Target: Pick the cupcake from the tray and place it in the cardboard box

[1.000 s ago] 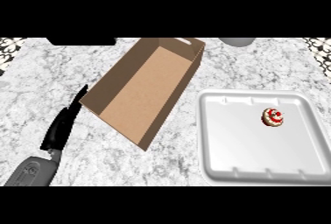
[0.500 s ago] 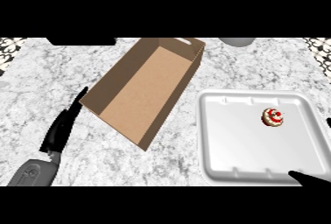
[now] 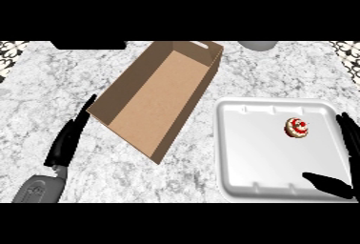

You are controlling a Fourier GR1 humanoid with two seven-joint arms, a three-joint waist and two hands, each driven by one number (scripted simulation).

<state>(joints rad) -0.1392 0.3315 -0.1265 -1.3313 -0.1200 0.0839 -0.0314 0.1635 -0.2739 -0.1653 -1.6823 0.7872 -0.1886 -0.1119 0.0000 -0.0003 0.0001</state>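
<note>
A small cupcake [image 3: 297, 127] with white frosting and red topping sits in the far right part of the white tray [image 3: 260, 157]. An open cardboard box [image 3: 160, 95] lies to the tray's left, its brown inside bare. My right hand [image 3: 349, 138] comes in at the right edge, open, its fingers just right of the cupcake and apart from it, the thumb [image 3: 327, 184] over the tray's near right corner. My left hand [image 3: 68, 140] rests open on the counter left of the box, fingers straight and pointing away.
The counter [image 3: 84, 76] is grey-white marble. A dark object [image 3: 88, 45] sits at the far left edge and a grey round object [image 3: 258, 45] at the far edge beyond the box. Patterned tiles show at both far corners.
My right hand has come up into view from the lower right, its fingers now beside the cupcake and its thumb over the tray. Left hand, box and cupcake are unchanged.
</note>
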